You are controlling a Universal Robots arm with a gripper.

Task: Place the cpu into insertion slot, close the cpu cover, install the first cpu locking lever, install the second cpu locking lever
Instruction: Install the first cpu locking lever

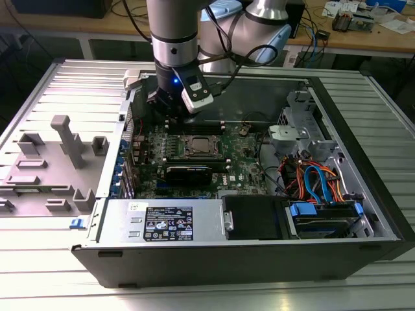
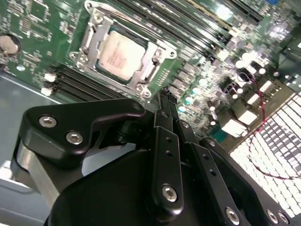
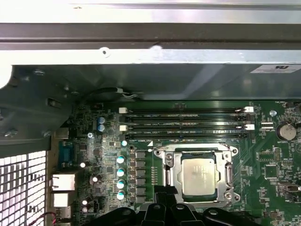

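- exterior view: arm [image 1: 172,26] over the open case [image 1: 194,262].
- both wrist views: one cpu [image 2: 123,55] [image 3: 200,175] framed by one cpu cover [image 2: 89,40] [image 3: 171,172].
- second wrist view: gripper [image 2: 164,96] seemingly pressed together, empty.

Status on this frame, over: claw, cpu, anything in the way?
Claw shut, empty, above the board near the cpu. Cpu seated, cpu cover down around it. Nothing lying on top.

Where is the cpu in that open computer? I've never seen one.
Look inside the open computer case, at the green board on its floor. Near the board's middle sits a silvery frame; the cpu is the flat pale square inside it, unlike the long black memory slots alongside.
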